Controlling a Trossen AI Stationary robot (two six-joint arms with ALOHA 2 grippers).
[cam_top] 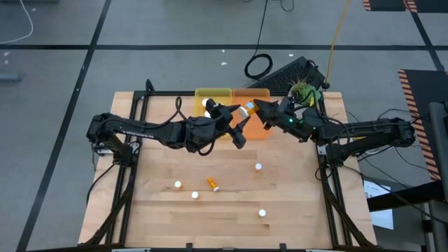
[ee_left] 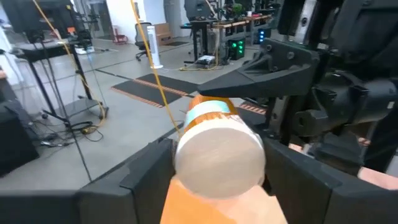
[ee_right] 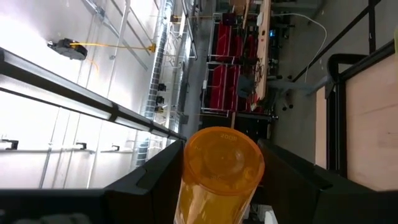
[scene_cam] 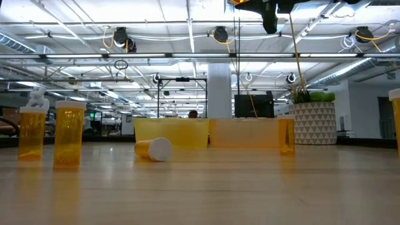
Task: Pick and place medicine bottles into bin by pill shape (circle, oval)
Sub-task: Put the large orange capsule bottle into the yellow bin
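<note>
One medicine bottle (cam_top: 244, 110), orange with a white cap, hangs in the air over the orange bin (cam_top: 260, 95), beside the yellow bin (cam_top: 218, 93). My right gripper (cam_top: 257, 108) is shut on it. My left gripper (cam_top: 238, 124) is open; in its wrist view the fingers stand on either side of the cap (ee_left: 217, 155), and I cannot tell whether they touch it. A white cap (cam_top: 206, 103) shows in the yellow bin. Several bottles stand on the table (cam_top: 178, 185) (cam_top: 258, 166) (cam_top: 262, 213), and one lies on its side (cam_top: 212, 184). My right gripper pinches the bottle's orange body (ee_right: 214, 186) between its two fingers, which lie across it. The bottle's closed base (ee_right: 224, 149) points toward the right wrist camera and its cap toward my left gripper. The bottle is lifted clear, above the orange bin.
A white patterned pot with a green plant (cam_top: 302, 92) stands at the far right corner, close behind my right gripper. A dark panel (cam_top: 290, 73) and cables lie beyond the table's far edge. The near half of the table holds only the scattered bottles.
</note>
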